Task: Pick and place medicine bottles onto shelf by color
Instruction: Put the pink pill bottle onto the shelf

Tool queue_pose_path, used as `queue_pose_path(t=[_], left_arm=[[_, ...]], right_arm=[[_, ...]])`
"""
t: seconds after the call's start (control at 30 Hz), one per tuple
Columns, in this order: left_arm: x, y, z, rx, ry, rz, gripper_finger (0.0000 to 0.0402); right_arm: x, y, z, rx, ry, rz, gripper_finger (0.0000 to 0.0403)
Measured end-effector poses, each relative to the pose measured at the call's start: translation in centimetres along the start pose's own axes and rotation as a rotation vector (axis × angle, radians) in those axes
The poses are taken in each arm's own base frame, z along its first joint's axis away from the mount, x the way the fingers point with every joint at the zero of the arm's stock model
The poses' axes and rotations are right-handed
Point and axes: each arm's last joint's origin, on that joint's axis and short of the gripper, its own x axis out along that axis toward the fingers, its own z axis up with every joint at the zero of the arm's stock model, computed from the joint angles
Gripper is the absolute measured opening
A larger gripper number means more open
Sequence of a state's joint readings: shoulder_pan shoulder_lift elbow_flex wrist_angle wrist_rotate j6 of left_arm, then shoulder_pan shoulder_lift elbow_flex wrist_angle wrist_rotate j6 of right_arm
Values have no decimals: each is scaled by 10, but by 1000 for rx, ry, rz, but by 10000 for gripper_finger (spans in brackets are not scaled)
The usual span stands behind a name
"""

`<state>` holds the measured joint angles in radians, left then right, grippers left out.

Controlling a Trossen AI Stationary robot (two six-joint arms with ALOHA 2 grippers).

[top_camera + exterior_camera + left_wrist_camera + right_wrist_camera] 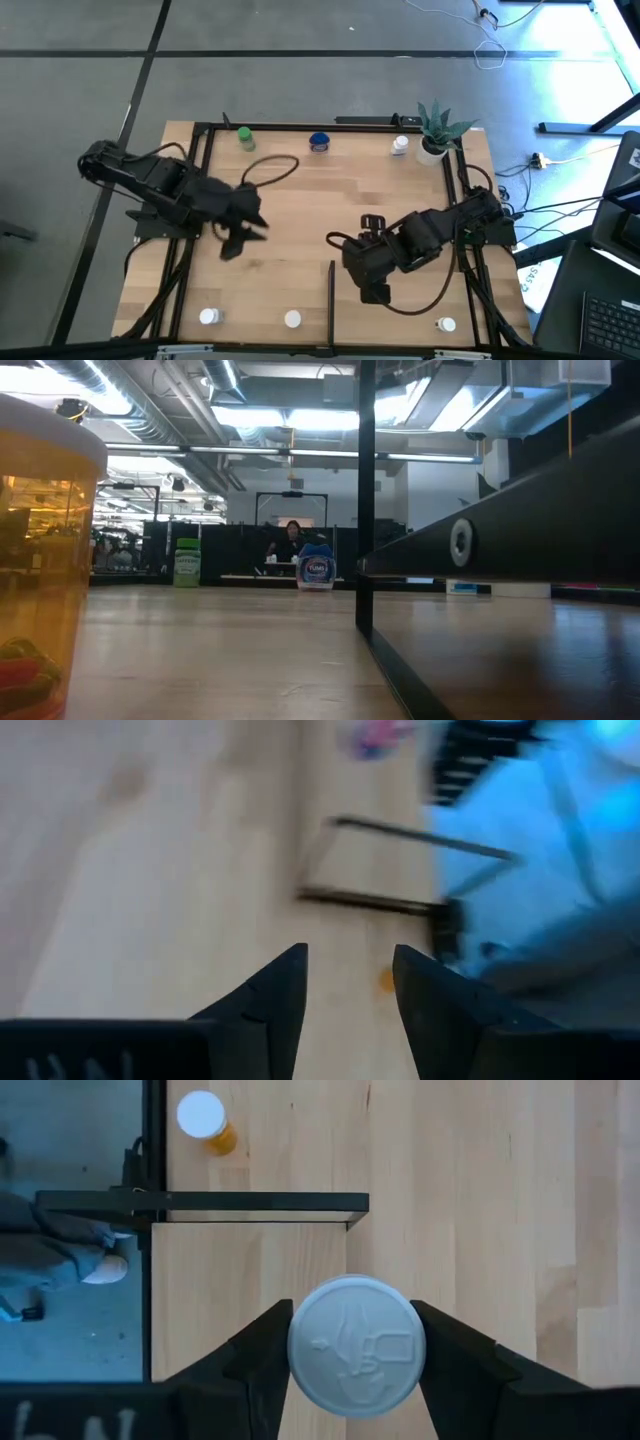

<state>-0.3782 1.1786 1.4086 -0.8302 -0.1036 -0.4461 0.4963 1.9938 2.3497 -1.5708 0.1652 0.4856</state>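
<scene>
Your light-wood shelf [300, 215] is spanning frame, black divider bar [332, 290] sitting at near edge. Your right gripper [355, 1342] is hovering right of divider, fingers clamping white-capped bottle [356, 1343]. Your left gripper [243, 236] is hanging over shelf's left half, fingers parted, gripping nothing. Green bottle [245, 138], blue bottle [319, 142] are standing along far rail; orange bottle [208, 1122] is standing beyond divider.

The shelf [300, 210] is pale planked wood — smooth, faintly sheeny. Its frame rails [200, 180] look matt black metal. The embossed cap [357, 1343] — dull white plastic.
</scene>
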Motion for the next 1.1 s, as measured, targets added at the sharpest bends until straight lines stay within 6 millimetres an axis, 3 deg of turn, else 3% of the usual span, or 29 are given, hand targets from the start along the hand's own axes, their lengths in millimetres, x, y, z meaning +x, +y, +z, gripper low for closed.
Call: queue_pose_path(t=[0.33,0.5,0.77,1.1], left_arm=[[13,-49,-10,94,-54,-126,143],[21,-68,-14,111,-95,-164,143],[24,-87,-21,112,-117,-198,143],[21,-89,-23,116,-142,-168,144]], right_arm=[[-37,9,-20,-56,-105,-7,184],[-44,13,-39,-21,-96,-11,184],[-33,5,-84,150,11,-34,184],[0,32,-125,400,39,38,184]])
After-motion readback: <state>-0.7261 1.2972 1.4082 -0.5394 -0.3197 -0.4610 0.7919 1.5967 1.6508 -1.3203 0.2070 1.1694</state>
